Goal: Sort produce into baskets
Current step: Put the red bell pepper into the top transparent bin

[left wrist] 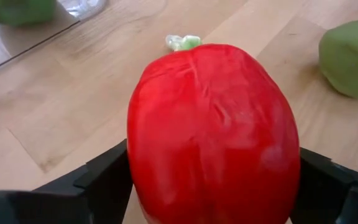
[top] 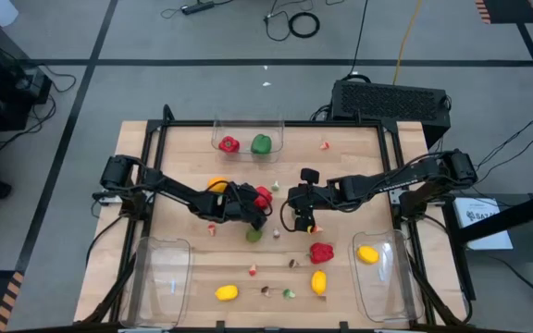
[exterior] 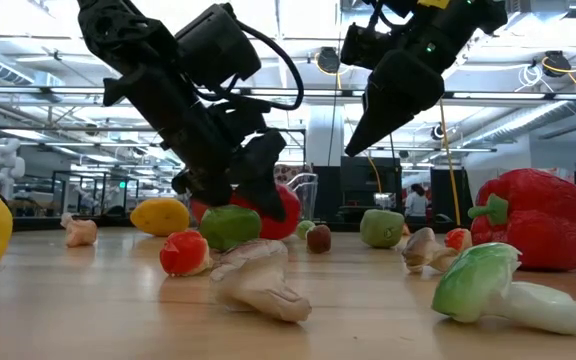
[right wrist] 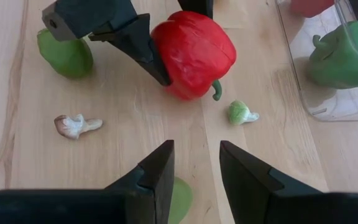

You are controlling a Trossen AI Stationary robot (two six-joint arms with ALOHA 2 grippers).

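the left gripper (right wrist: 160, 53) holds its jaws wide around a red pepper (left wrist: 213, 134) mid-table, contact unclear. the right gripper (right wrist: 194, 165) hovers nearby, narrowly parted, empty. the far basket (top: 276, 129) holds two peppers, the right basket (top: 387, 287) a lemon; most produce remains loose.

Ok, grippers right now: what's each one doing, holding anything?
Left gripper: fingers around the red pepper at the table's middle, closing on it.
Right gripper: fingers apart, holding nothing, hovering above the table close by.
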